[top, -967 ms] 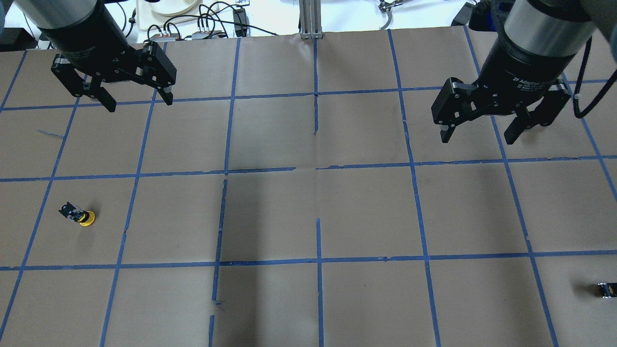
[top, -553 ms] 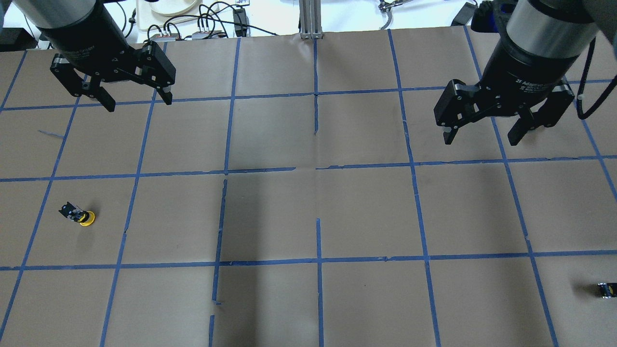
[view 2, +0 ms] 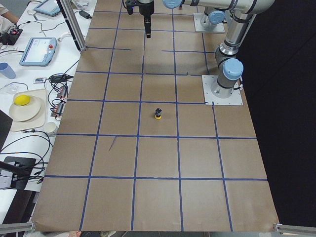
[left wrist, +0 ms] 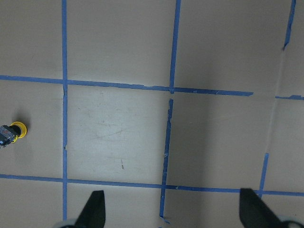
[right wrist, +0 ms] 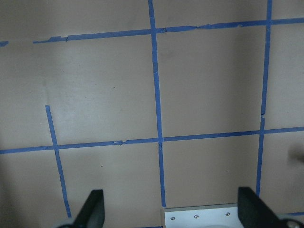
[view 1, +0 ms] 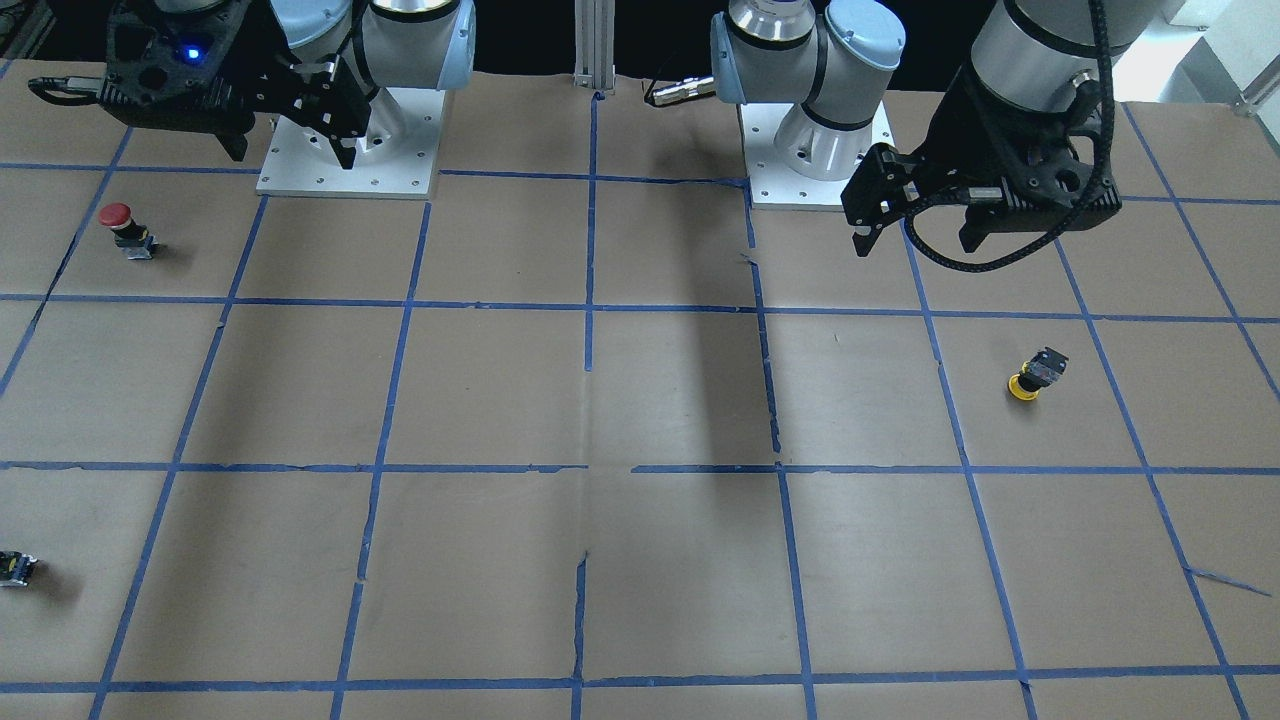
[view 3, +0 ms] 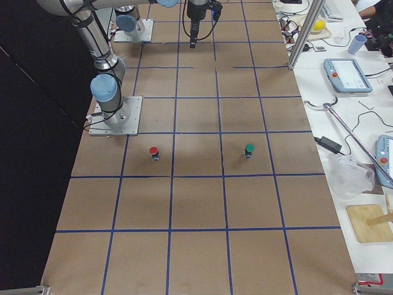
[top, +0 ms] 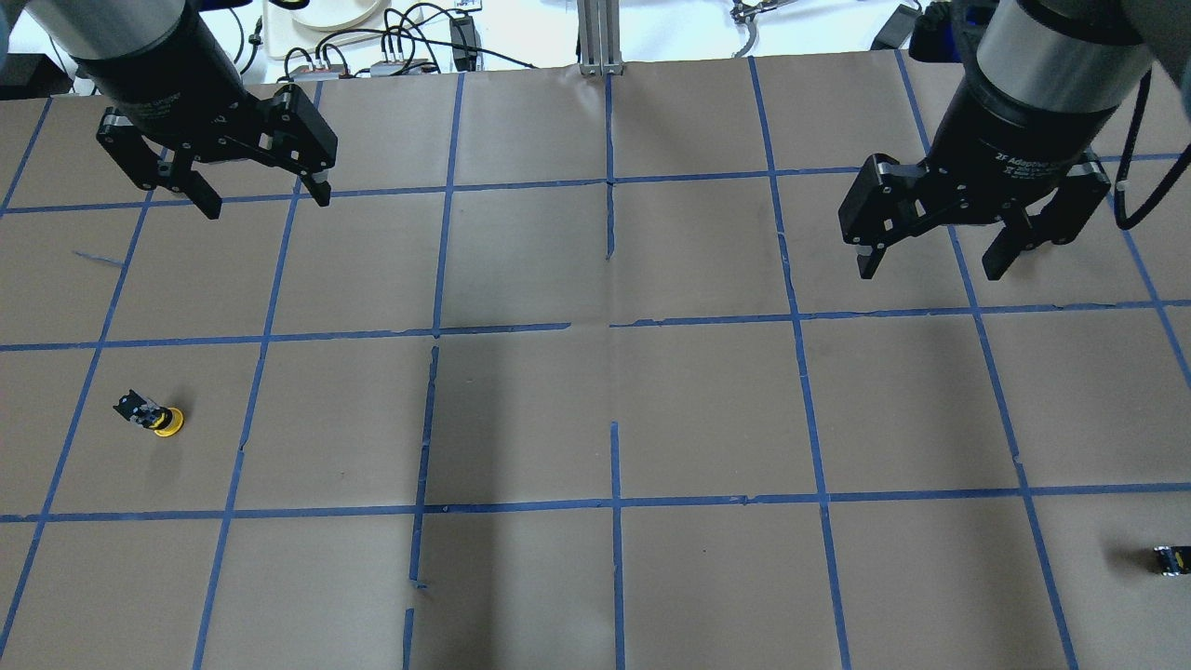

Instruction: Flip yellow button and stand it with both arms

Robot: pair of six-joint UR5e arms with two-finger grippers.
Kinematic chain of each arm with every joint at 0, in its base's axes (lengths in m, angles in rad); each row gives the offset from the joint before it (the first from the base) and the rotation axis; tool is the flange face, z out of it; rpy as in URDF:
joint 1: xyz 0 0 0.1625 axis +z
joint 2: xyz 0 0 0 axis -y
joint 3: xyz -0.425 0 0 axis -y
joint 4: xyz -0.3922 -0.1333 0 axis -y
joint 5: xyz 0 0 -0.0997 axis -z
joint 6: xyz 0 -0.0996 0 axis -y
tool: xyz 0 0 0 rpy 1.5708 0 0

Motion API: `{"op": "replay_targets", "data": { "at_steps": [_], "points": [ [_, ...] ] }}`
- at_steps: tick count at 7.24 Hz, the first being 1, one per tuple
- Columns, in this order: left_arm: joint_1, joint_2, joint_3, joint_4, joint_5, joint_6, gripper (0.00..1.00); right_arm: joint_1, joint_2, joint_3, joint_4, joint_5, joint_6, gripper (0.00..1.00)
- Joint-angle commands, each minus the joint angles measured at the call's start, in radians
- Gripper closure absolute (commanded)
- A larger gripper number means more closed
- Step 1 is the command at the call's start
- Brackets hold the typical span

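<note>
From where I stand, the only legible print is white lettering on the black wrist of the right hand [top: 930, 268] — it reads "2F Adaptive", and the rest is too fine to make out. The left hand [top: 268, 205] bears similar lettering — too blurred to read.

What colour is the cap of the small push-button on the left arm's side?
Yellow: the small yellow-capped push-button with black-and-grey body, best in the exterior front-facing view.

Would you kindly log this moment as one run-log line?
phase: pre-grasp | yellow button: cap down, untouched | left gripper: open, aloft | right gripper: open, aloft
</note>
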Motion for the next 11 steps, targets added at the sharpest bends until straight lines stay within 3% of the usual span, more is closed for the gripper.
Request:
{"op": "replay_targets", "data": {
  "at_steps": [1, 3, 5, 9, 11],
  "points": [
    [0.009, 0.003, -0.001, 0.000, 0.000, 0.004, 0.00, 0.001, 0.000, 0.000, 0.001, -0.001, 0.001, 0.00],
    [0.009, 0.002, -0.004, 0.000, 0.005, 0.006, 0.00, -0.001, 0.000, 0.000, -0.002, -0.001, 0.003, 0.00],
    [0.059, -0.001, -0.066, 0.001, 0.012, 0.128, 0.00, -0.001, -0.004, 0.000, 0.000, -0.002, 0.004, 0.00],
    [0.333, 0.023, -0.145, -0.003, 0.044, 0.499, 0.01, 0.001, -0.010, 0.002, -0.002, -0.001, 0.007, 0.00],
    [0.486, 0.034, -0.235, 0.044, 0.063, 0.747, 0.01, 0.001, -0.010, 0.002, -0.003, -0.001, 0.007, 0.00]
  ]
}}
